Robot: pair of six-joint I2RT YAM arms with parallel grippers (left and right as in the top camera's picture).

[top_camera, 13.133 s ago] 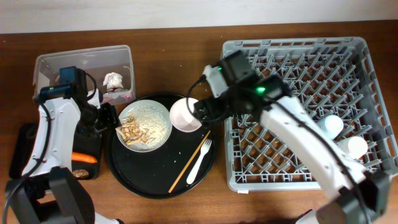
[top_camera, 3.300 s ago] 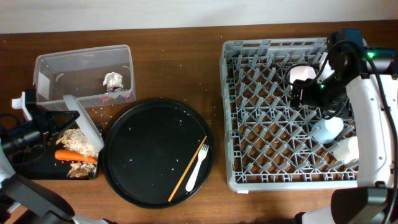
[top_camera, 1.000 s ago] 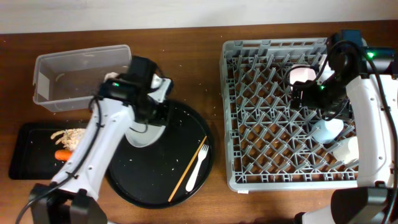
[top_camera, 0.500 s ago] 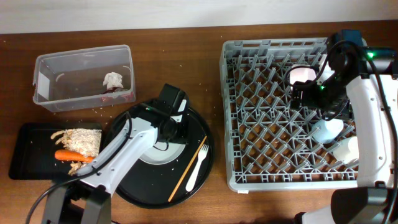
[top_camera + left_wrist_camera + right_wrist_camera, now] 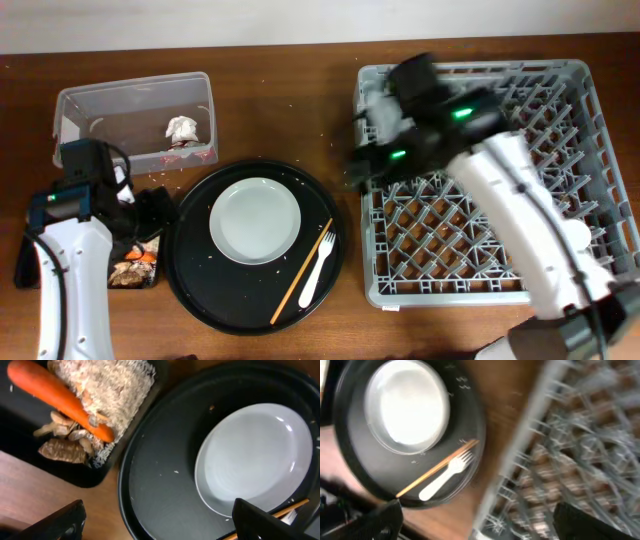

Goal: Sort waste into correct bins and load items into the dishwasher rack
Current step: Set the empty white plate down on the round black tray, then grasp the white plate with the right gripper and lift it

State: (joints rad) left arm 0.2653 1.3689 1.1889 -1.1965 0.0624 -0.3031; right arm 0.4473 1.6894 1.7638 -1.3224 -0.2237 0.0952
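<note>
Now, near the middle of the round black tray (image 5: 190, 275): white plate (image 5: 255, 220), flat and bare. Just right of it, white plastic fork (image 5: 318, 265) and thin wooden chopstick (image 5: 300, 268), side by side on a slant, tines towards the back. Left of the round tray, in the shallow black tray (image 5: 17, 425): orange carrot piece (image 5: 55, 397) lying across beige shredded food scraps (image 5: 112, 387), a few darker bits beside. In the clear tub (image 5: 130, 90) at the back left: crumpled white paper wad (image 5: 182, 128) with red bits, close to the right-hand wall. Left gripper (image 5: 157, 527) released, fingers spread wide, nothing between, above the meeting of black tray and round tray. Right gripper (image 5: 480, 522) likewise spread and empty, blurred, over the left edge of the grey dishwasher rack (image 5: 450, 275), near the round tray's right rim.
</note>
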